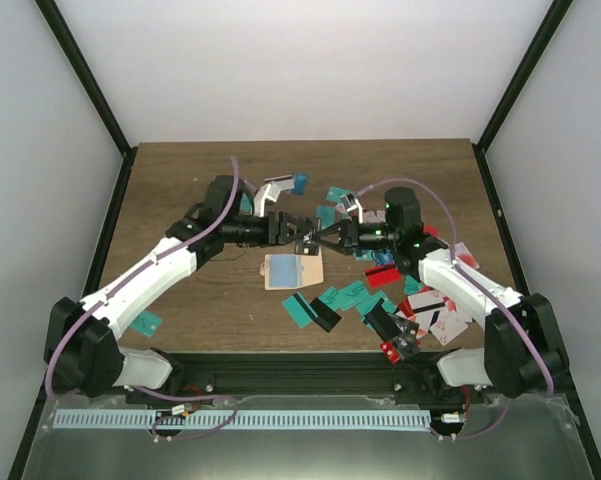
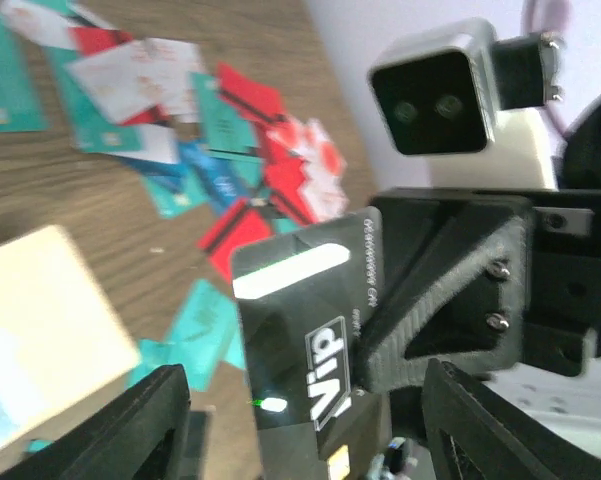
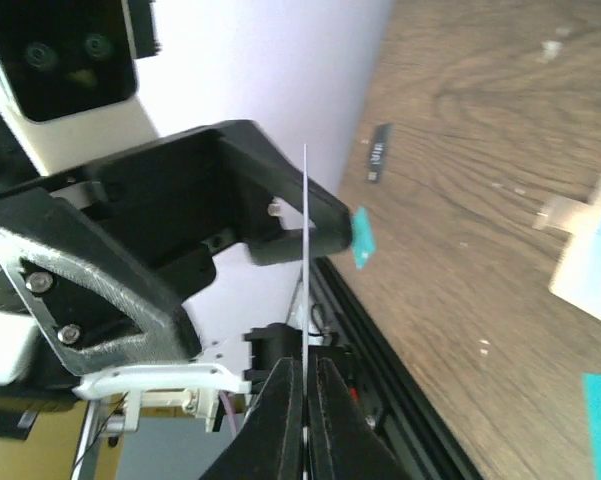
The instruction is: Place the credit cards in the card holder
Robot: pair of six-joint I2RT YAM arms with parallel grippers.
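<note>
black credit card marked "vip"

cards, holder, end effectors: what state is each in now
left end effector: open, fingers either side of black card
right end effector: shut on black card
black card: held in the air
holder: flat on table, looks open
other cards: loose, scattered on table

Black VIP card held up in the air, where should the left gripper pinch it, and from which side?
Likely the free end of the black card, away from the right gripper that clamps the other end. Close on its two flat faces, coming straight in from the left arm's side: it is thin, so only the faces give a hold.
</note>
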